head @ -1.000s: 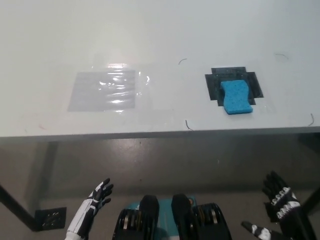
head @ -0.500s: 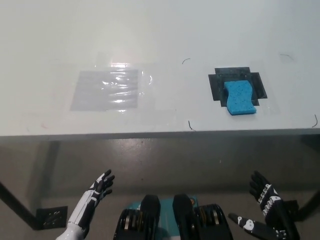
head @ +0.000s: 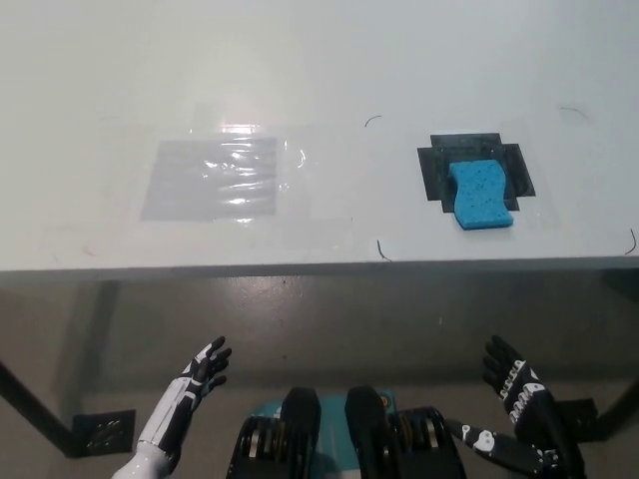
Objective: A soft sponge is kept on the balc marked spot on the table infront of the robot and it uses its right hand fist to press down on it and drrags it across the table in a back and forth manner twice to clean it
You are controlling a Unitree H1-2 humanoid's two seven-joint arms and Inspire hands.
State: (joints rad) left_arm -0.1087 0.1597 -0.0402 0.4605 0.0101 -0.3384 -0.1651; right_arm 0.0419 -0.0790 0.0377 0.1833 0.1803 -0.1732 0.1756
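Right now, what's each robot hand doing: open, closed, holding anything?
Left robot hand: open, holding nothing, below the table edge.
Right robot hand: open, holding nothing, also below the table.

A blue sponge (head: 480,195) lies on a black marked spot (head: 476,167); the table (head: 319,70) is white, with a glossy grey patch (head: 217,180) at left.
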